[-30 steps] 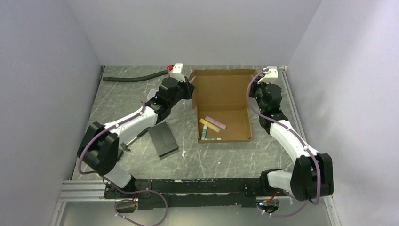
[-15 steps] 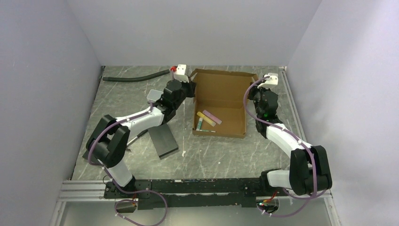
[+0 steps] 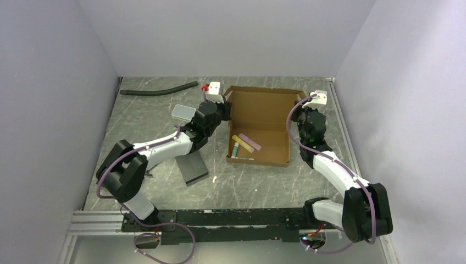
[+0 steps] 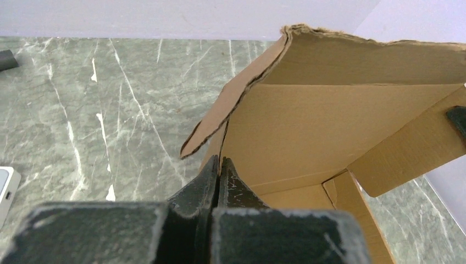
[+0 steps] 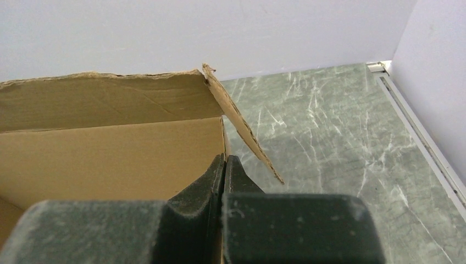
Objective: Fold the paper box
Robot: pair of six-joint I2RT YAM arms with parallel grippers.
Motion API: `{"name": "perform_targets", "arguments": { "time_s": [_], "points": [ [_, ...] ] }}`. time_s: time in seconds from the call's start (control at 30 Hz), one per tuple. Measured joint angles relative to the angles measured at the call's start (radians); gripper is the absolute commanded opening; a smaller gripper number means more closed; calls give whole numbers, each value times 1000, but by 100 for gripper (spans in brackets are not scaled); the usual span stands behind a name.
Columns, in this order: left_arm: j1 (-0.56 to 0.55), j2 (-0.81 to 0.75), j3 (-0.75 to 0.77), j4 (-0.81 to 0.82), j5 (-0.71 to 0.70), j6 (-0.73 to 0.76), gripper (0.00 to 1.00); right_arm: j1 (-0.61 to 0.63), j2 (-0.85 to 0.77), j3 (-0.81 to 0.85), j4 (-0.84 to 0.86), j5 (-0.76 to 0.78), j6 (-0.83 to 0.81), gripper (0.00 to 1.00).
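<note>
Plain brown cardboard paper box (image 3: 269,140) sits on far-centre part of the grey-green marbled table (image 3: 247,181), btwn the two arms, tray open to the top. Lid panel stands upright at the back edge, w/ its corner flaps splayed outward at each end. Inside on the box floor, towards its L-front corner: a yellow bar (image 3: 239,139) and a pink bar (image 3: 250,142) lying side by side at a slant, plus a teal marker-like stick (image 3: 235,149) just beside them; a thin item along the front wall is too small to tell. L gripper (image 4: 219,171) is at the raised lid's L side flap, fingers pressed together w/ the cardboard flap edge running down btwn them, so it's pinching that flap. R gripper (image 5: 224,168) does the same at the lid's R side flap: fingers closed flat, the thin flap edge caught btwn them. Outward, L of the box: a black flat rectangular slab (image 3: 192,168) lies on the table near the L forearm, well apart from the box. A small pale rectangular tray-like item (image 3: 183,113) sits just by the L wrist. A black hose (image 3: 159,89) lies along the far L of the table by the back wall.
</note>
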Motion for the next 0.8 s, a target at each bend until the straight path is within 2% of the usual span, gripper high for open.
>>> {"name": "perform_targets", "arguments": {
  "time_s": [0.43, 0.8],
  "points": [
    [-79, -58, -126, 106, -136, -1, 0, 51, -127, -62, -88, 23, -59, 6],
    [-132, -98, -215, 174, -208, 10, 0, 56, -179, -70, -216, -38, -117, 14]
  ]
}}
